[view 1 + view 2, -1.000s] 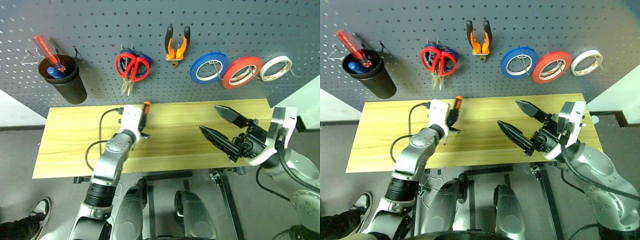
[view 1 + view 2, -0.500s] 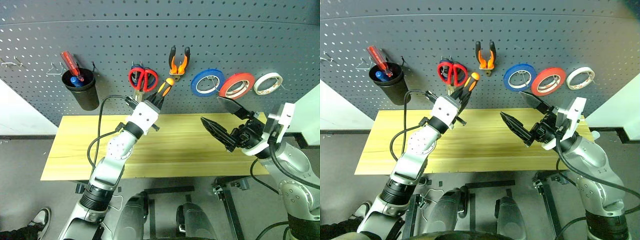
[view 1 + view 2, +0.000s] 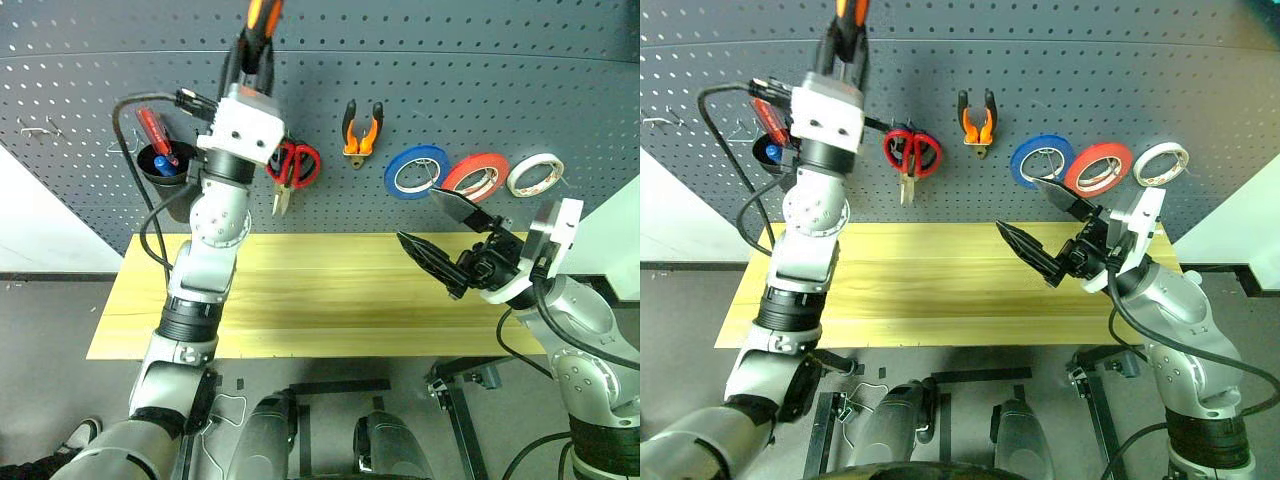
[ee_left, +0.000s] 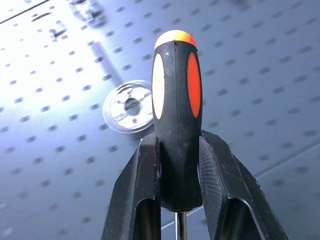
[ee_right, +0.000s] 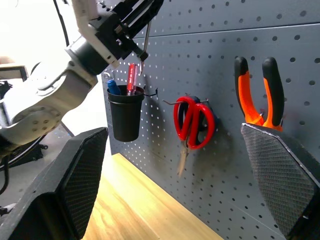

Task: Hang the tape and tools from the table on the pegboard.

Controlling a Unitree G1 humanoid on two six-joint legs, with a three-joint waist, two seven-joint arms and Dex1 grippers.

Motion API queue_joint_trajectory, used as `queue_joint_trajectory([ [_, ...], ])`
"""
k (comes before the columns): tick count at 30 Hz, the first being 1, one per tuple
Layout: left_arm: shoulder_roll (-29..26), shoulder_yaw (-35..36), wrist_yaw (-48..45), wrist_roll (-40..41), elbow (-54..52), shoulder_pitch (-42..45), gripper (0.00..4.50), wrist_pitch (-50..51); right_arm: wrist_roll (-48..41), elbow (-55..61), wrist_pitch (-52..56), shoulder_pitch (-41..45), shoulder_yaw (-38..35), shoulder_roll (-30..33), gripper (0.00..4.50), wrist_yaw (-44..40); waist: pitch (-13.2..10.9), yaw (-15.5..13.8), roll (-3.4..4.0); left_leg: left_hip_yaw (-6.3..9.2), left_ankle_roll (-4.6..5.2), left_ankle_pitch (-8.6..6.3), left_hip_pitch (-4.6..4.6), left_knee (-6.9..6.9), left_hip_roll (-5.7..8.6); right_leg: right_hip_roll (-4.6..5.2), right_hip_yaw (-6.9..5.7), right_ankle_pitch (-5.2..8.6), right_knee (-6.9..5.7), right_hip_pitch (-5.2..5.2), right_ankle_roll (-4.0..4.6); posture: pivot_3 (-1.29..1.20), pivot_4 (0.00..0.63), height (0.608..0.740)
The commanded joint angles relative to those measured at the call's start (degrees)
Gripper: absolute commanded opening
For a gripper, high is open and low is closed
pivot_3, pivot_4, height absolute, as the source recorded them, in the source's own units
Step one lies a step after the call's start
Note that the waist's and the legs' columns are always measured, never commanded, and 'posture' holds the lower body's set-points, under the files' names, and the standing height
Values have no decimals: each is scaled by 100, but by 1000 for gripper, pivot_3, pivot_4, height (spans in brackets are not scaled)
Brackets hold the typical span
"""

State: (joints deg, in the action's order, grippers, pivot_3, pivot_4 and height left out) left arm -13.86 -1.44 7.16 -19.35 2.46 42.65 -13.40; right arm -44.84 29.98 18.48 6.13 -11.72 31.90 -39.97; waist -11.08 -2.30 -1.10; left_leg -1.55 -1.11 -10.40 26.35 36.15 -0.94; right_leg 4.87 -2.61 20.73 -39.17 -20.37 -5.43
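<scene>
Left wrist view shows the left gripper [image 4: 177, 165] clamped on the screwdriver [image 4: 176, 120], its black handle with orange-yellow insets pointing up toward the pegboard [image 4: 260, 60], shaft running down between the fingers. It is raised high, above the black cup [image 3: 165, 185]. The right gripper [image 3: 445, 235] hangs wide and empty over the bench [image 3: 330, 300].
</scene>
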Motion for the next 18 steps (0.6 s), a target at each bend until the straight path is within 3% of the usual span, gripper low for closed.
queue_joint_trajectory([
  [1,-140,172,251,-141,-41,204,669,-163,-248,332,79,-108,-151,28,4500,13,-3,3,-3,0,0,0,0,0,0,0,0,0,0,0,0,17,137,714],
  [7,-399,252,441,-405,-142,18,669,-153,-596,539,257,-141,-230,58,4500,68,-8,14,-3,2,7,-3,-1,0,-1,2,1,0,-4,0,0,25,176,714],
  [18,-715,626,761,-450,-100,-272,669,-179,-2273,1129,645,653,-650,389,4500,694,-38,9,-6,6,47,-21,-2,4,-4,15,5,-1,-9,4,2,2,239,714],
])
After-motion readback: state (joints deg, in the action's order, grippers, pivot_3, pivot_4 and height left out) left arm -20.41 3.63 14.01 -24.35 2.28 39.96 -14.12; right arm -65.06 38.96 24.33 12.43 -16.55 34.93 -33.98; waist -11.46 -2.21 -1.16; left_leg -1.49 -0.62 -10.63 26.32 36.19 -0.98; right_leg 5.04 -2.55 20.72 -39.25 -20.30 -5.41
